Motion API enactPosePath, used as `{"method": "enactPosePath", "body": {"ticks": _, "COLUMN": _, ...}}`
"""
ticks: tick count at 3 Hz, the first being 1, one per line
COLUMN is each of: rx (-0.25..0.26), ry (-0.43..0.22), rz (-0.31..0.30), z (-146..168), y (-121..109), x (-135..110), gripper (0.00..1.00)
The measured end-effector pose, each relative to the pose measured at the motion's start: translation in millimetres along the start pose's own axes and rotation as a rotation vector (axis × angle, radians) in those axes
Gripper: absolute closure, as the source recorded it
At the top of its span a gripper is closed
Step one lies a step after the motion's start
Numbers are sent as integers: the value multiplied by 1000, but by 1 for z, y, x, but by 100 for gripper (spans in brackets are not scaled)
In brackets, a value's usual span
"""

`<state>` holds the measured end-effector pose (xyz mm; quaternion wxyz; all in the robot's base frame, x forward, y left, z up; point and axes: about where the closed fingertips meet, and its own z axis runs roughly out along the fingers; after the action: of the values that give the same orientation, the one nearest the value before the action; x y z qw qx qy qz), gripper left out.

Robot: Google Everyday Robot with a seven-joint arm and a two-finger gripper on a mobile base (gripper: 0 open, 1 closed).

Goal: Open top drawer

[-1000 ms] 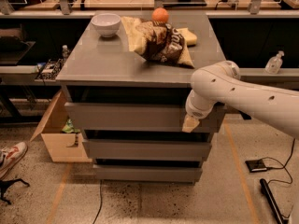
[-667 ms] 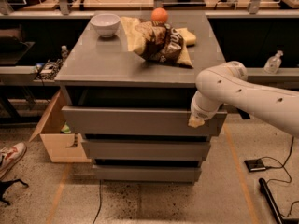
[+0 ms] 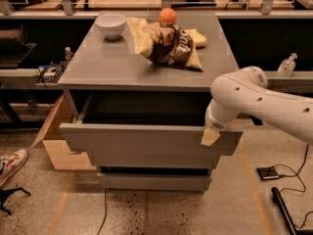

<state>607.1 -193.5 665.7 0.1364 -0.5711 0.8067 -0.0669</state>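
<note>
The top drawer point(image 3: 146, 145) is a wide grey flat-fronted drawer under the grey cabinet top point(image 3: 107, 67). It stands pulled out toward me, with a dark gap behind its front panel. My gripper point(image 3: 210, 136) hangs from the white arm point(image 3: 259, 102) at the upper right end of the drawer front, touching its top edge. Two narrower grey drawer fronts point(image 3: 154, 180) sit below, closed.
On the cabinet top are a white bowl point(image 3: 110, 24), an orange point(image 3: 167, 15), a brown chip bag point(image 3: 168, 45) and a yellow sponge point(image 3: 195, 37). A cardboard box point(image 3: 56, 141) stands left of the cabinet. A shoe point(image 3: 11, 164) and cables lie on the floor.
The top drawer has slid out further toward me, with the gripper at its right end moving along with it. The camera has not moved.
</note>
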Motion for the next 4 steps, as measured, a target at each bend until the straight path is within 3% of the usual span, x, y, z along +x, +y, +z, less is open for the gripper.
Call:
{"method": "enactPosePath", "body": {"ticks": 1, "rx": 0, "ry": 0, "rz": 0, "z": 0, "y": 0, "x": 0, "gripper": 100}}
{"method": "enactPosePath", "body": {"ticks": 2, "rx": -20, "ry": 22, "rz": 39, "z": -14, "y": 22, "x": 20, "gripper": 100}}
{"method": "enactPosePath", "body": {"ticks": 3, "rx": -21, "ry": 23, "rz": 38, "z": -14, "y": 23, "x": 20, "gripper": 100}}
{"method": "enactPosePath", "body": {"ticks": 4, "rx": -41, "ry": 39, "rz": 15, "z": -18, "y": 44, "x": 33, "gripper": 100}}
